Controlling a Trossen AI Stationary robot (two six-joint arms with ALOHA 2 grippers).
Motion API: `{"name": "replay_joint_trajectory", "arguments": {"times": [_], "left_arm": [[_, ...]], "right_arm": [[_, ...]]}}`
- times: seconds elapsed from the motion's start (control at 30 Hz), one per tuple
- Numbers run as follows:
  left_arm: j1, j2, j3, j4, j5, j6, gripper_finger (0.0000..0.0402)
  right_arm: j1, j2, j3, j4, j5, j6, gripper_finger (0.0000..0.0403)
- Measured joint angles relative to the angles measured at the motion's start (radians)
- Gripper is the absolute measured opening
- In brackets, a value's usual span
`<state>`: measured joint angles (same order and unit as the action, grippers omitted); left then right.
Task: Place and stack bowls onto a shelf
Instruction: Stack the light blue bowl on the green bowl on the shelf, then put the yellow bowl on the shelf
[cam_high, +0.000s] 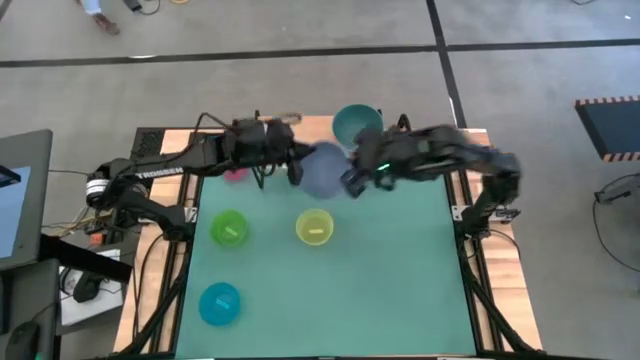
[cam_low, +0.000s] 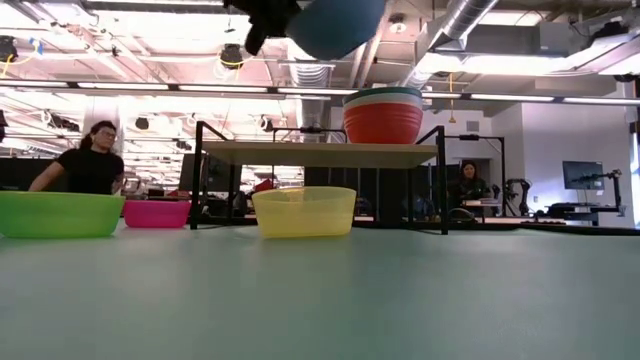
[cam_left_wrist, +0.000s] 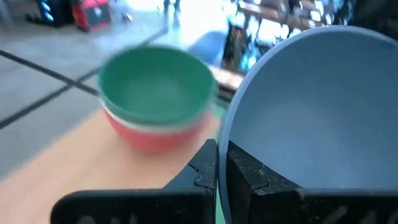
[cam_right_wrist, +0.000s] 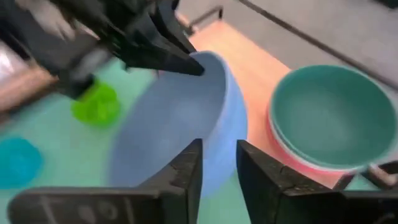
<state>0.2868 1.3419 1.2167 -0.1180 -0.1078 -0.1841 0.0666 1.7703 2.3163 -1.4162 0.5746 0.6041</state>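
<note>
Green matting (cam_high: 380, 290) covers the worktable where two robot arms meet over a pale blue bowl (cam_high: 322, 170).

Left gripper (cam_high: 297, 165) is clamped on the bowl's rim, holding it aloft beside the shelf (cam_low: 320, 153); right gripper (cam_right_wrist: 216, 163) has narrowly parted fingers straddling the opposite rim, grip uncertain. A teal, white and red stack (cam_low: 384, 114) sits on the shelf. Green (cam_high: 229, 228), yellow (cam_high: 315, 227), cyan (cam_high: 219, 303) and pink (cam_low: 157, 213) bowls rest on the mat.

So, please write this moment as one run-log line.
left end effector: shut on pale blue bowl rim | right end effector: open beside it | bowl stack on shelf
</note>
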Motion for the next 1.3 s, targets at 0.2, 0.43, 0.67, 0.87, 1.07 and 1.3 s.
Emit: {"name": "replay_joint_trajectory", "arguments": {"times": [0.2,0.43,0.67,0.87,1.07,1.3], "left_arm": [[0.128,0.16,0.074,0.199,0.044,-0.046,0.0],[0.186,0.395,0.291,0.287,0.016,-0.048,0.0],[0.192,0.557,0.61,-0.028,0.017,-0.002,0.0],[0.19,0.603,0.772,-0.321,-0.004,0.093,0.0],[0.21,0.608,0.784,-0.407,0.011,0.1,0.0016],[0.225,0.603,0.782,-0.41,0.061,-0.005,0.0133]], "right_arm": [[0.014,-0.131,-0.002,-0.052,0.095,0.084,0.015],[0.01,-0.174,-0.001,-0.09,0.112,0.097,0.0151],[0.012,-0.167,-0.038,-0.149,0.104,0.134,0.015],[0.01,-0.164,-0.075,-0.155,0.102,0.145,0.015],[0.0,-0.164,-0.076,-0.155,0.102,0.139,0.015],[-0.004,-0.161,-0.076,-0.155,0.103,0.132,0.015]]}}
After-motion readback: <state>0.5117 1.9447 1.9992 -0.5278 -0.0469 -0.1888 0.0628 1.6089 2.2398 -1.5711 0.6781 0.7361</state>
